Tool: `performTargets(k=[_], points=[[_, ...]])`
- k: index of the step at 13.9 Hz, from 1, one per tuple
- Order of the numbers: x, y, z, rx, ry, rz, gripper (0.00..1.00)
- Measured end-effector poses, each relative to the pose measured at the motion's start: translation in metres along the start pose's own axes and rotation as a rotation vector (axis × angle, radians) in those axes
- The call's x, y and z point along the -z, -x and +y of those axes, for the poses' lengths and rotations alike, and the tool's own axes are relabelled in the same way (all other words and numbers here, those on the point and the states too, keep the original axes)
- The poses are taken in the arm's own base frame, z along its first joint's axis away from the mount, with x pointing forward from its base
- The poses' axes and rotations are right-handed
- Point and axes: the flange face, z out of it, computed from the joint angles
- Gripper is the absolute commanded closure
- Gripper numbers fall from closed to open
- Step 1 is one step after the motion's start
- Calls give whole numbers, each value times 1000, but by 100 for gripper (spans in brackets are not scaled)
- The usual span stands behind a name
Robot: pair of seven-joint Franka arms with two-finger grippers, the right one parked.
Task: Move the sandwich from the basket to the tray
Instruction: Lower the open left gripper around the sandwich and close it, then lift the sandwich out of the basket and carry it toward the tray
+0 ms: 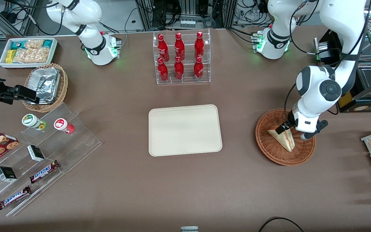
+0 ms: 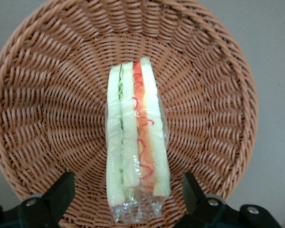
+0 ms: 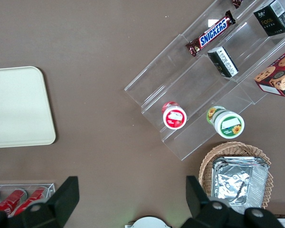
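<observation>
Fingers [image 2: 61,194] of the gripper [image 2: 128,197] stand wide apart, one on each side of the sandwich [image 2: 135,137], touching nothing. It hangs low over the basket [image 1: 285,137], where the sandwich lies wrapped in clear film. Toward the table's middle sits the tray [image 1: 185,130], bare, well apart from the basket.

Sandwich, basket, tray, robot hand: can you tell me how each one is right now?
sandwich: wrapped in clear film, standing on edge in the basket, not gripped.
basket: on the table toward the working arm's end, holding only the sandwich.
tray: flat on the table, nothing on it.
end effector: open, low over the basket, one finger on each side of the sandwich.
red bottles: upright in their clear rack.
</observation>
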Motion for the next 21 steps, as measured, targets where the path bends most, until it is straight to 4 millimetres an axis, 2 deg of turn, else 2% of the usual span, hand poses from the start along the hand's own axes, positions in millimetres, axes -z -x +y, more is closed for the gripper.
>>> performTargets(k=[5, 6, 9, 10, 11, 17, 19, 21], points=[[-15, 0, 1, 0, 7, 0, 1], [-18, -1, 2, -1, 12, 5, 4], [-24, -1, 4, -2, 22, 12, 63], [-24, -1, 4, -2, 23, 13, 73], [-24, -1, 4, -3, 23, 13, 78], [-16, -3, 7, -5, 30, 24, 78], [3, -4, 10, -16, 22, 27, 78], [35, 5, 26, -52, 12, 24, 78]])
